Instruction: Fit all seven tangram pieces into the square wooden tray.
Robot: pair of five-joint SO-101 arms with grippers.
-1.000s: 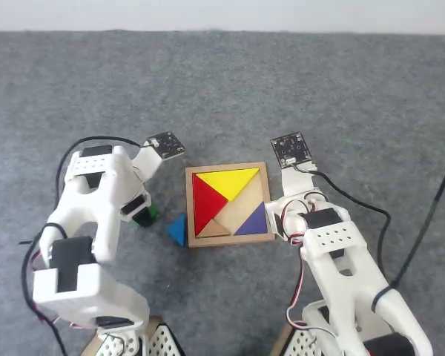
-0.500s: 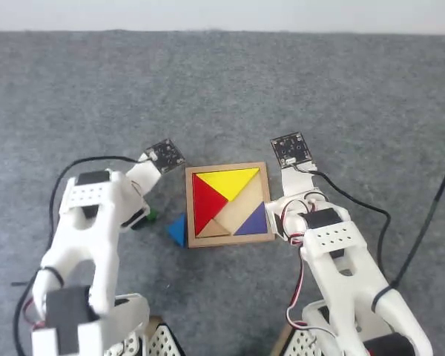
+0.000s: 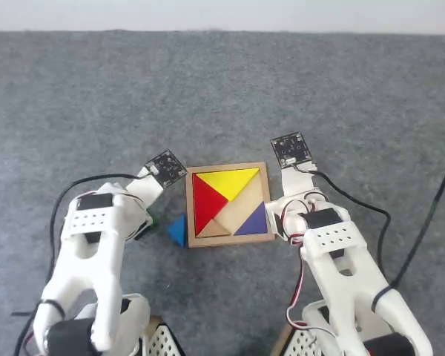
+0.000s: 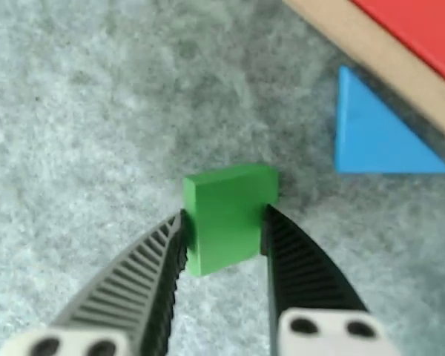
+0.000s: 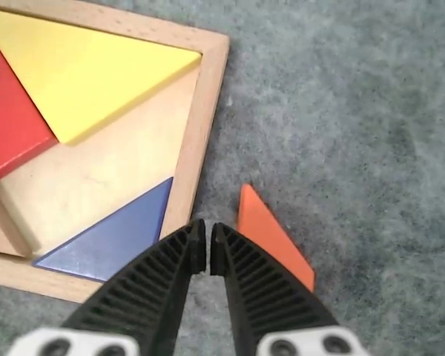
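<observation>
The tray point(image 3: 226, 166) held three pieces point(image 3: 226, 182), perhaps more; blue triangle point(image 3: 177, 229) and orange triangle point(image 5: 271, 237) lay outside. Left hand point(image 4: 224, 219) gripped green piece point(image 4: 230, 200); right hand point(image 5: 208, 236) closed, empty.

On my remote feed, a grey, felt-like mat point(image 3: 334, 96) covers the table as far as the high camera reaches, its nap mottled light and dark. Along the far edge I make out a pale, plain band point(image 3: 222, 13); whether it is wall or backdrop I cannot tell. The light is soft and even, leaving only faint shadows on the fibres.
</observation>
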